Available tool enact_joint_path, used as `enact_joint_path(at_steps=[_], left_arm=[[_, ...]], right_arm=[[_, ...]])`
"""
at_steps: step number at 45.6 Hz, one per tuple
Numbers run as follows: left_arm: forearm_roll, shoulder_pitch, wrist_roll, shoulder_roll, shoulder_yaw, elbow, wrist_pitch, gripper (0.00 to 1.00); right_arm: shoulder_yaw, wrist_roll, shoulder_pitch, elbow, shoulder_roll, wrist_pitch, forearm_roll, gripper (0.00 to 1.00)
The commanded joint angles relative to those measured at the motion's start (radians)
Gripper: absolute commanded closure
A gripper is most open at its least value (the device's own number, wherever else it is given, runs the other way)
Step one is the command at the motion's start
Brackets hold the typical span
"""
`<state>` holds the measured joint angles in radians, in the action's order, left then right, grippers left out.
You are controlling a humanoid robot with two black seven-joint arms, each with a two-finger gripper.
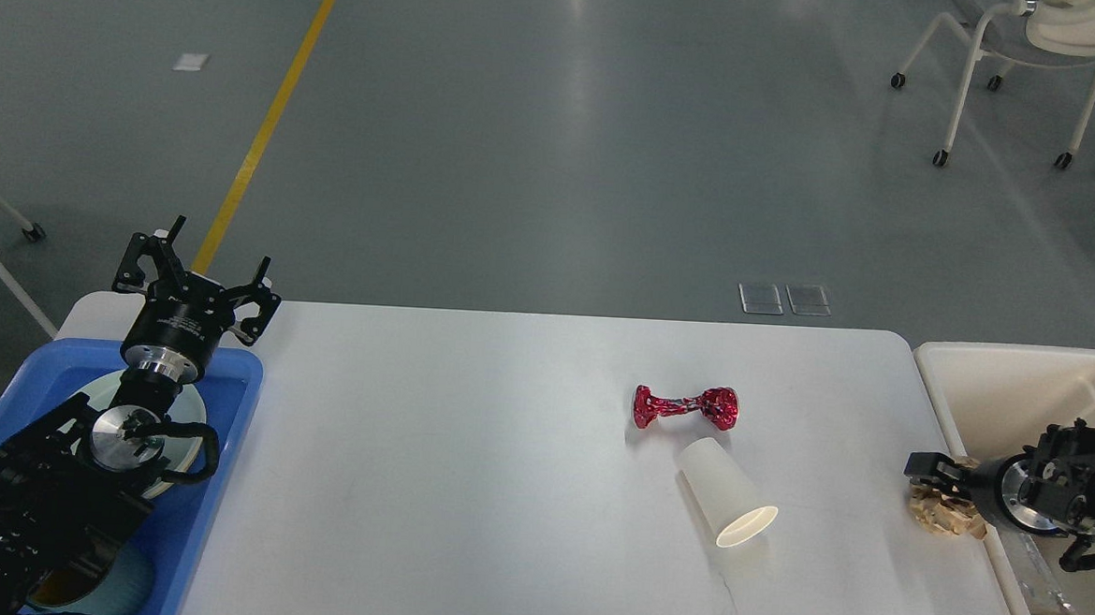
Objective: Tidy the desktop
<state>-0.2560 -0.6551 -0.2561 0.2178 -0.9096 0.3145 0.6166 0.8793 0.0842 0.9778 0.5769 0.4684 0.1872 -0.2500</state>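
Reaching in from the right edge of the head view, the right gripper [934, 470] sits low over a crumpled ball of brown paper [941, 516] at the right rim of the white desktop [463, 491], the wide rounded-corner surface that fills the lower half of the frame. The gripper is seen from the side and dark, and whether its jaws are apart or closed on the paper cannot be told.

Just beyond the paper, off the desktop's right end, stands a cream plastic bin [1021, 389], its near corner holding some clear crumpled plastic. Left of the paper, towards the middle of the desktop, a white paper cup [723, 490] lies on its side with its mouth turned to the camera. A red foil wrapper [686, 407], twisted at the waist, lies just behind the cup.

At the desktop's left end a blue plastic tray [223, 422] carries a pale plate [188, 410], largely hidden by the left arm. The left gripper [198, 275] stands raised above the tray's far edge, its jaws spread wide and holding nothing.

Beyond the desktop, a grey floor with a yellow line [272, 110] runs back to a white wheeled chair [1020, 60] at upper right.
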Motion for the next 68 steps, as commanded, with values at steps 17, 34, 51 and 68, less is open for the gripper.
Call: enact_joint_path(at_steps=[17,34,51,68], left_arm=[[0.0,0.0,0.0,0.0,0.0,0.0,0.0,0.01],[0.0,0.0,0.0,0.0,0.0,0.0,0.0,0.01],[0.001,0.0,0.0,0.0,0.0,0.0,0.0,0.01],[0.0,0.002,0.0,0.0,0.0,0.0,0.0,0.01]], right_arm=[[-0.022,0.005,-0.025,0.008,-0.011,-0.012,-0.003,1.0],[0.055,-0.001,0.235,0.248,0.09,0.058,-0.003,1.0],[0.496,0.011,1.269,0.633,0.269,0.515,-0.058,1.0],[0.481,0.008,1.774,0.659,0.266,0.773,-0.176,1.0]])
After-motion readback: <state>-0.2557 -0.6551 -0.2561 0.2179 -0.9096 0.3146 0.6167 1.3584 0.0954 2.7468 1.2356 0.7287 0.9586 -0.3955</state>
